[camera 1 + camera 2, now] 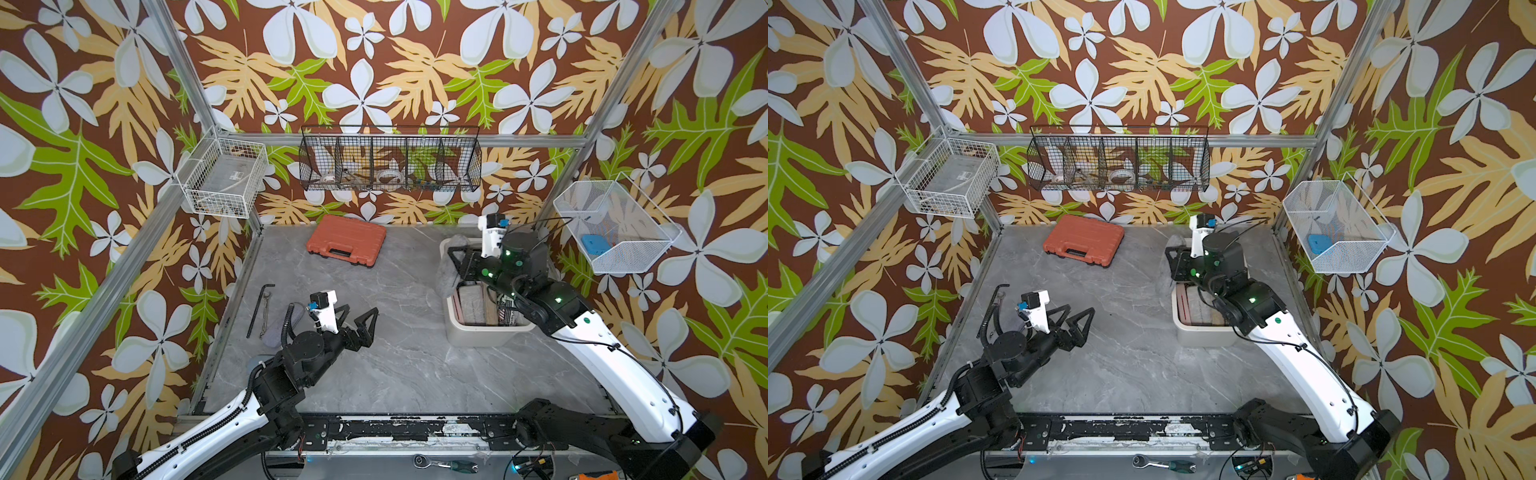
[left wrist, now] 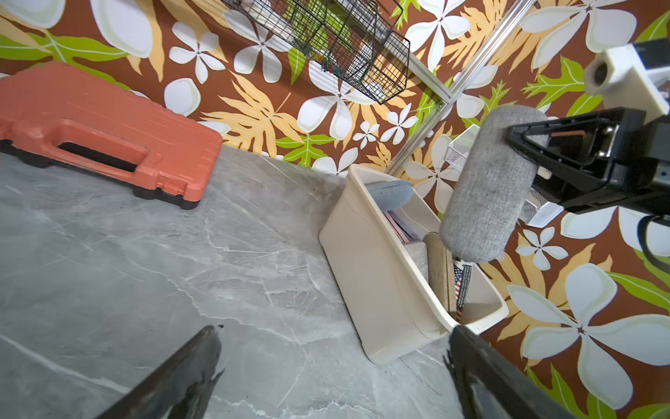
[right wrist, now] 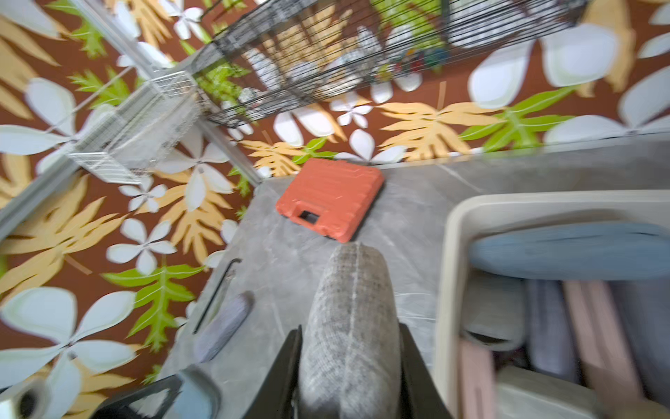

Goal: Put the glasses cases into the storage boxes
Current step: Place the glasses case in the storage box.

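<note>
My right gripper (image 3: 350,328) is shut on a grey felt glasses case (image 3: 351,290), which hangs upright over the left rim of the storage box (image 1: 478,337). The left wrist view shows that grey case (image 2: 489,181) above the cream tub (image 2: 362,254). Several cases lie in the box, among them a blue felt one (image 3: 573,250), a pink one (image 3: 598,326) and a flag-print one (image 2: 462,286). My left gripper (image 1: 359,318) stands open and empty above the table's left half. A lavender case (image 3: 223,326) lies by the table's left edge, partly hidden by my left arm in both top views.
An orange toolcase (image 1: 347,245) lies at the back of the table. A hex key and a wrench (image 1: 259,309) lie along the left edge. Wire baskets hang on the walls: white at left (image 1: 224,178), black at the back (image 1: 390,160), white mesh at right (image 1: 615,224).
</note>
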Controlling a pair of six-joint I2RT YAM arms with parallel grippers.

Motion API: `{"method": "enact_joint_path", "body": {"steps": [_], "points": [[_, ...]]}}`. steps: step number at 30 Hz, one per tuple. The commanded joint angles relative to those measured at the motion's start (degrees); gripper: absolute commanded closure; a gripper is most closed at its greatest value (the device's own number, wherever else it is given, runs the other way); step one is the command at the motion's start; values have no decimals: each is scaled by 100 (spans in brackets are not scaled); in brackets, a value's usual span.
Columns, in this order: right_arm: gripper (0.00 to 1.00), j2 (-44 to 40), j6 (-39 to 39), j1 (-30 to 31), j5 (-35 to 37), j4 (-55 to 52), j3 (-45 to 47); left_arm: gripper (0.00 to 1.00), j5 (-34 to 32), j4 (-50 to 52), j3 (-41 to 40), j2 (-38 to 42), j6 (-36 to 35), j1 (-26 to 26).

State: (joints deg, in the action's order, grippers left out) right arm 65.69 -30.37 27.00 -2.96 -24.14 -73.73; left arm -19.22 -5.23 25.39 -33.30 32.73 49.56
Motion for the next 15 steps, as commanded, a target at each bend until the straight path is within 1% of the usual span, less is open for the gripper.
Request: {"method": "enact_joint_path", "body": {"steps": [1, 3, 5, 7, 9, 12, 15], "points": [[72, 30, 682, -613, -45, -683, -158, 0, -224, 46, -98, 42, 98, 1], [72, 232, 972, -966, -279, -927, -300, 0, -230, 38, -135, 8, 138, 1], [73, 506, 1095, -1161, -390, -1187, -422, 0, -238, 38, -132, -35, 146, 1], [73, 634, 1156, -1162, -520, -1137, -287, 0, -259, 72, -113, -79, 144, 1], [73, 677, 1095, -1162, -898, -836, 60, 0, -286, 116, -89, -92, 147, 1], [74, 849, 1231, -1162, -1286, -910, 285, 0, -286, 249, -38, -75, 114, 1], [73, 925, 1336, -1154, -1456, -994, 534, 0, -283, 339, -25, -34, 90, 1]]}}
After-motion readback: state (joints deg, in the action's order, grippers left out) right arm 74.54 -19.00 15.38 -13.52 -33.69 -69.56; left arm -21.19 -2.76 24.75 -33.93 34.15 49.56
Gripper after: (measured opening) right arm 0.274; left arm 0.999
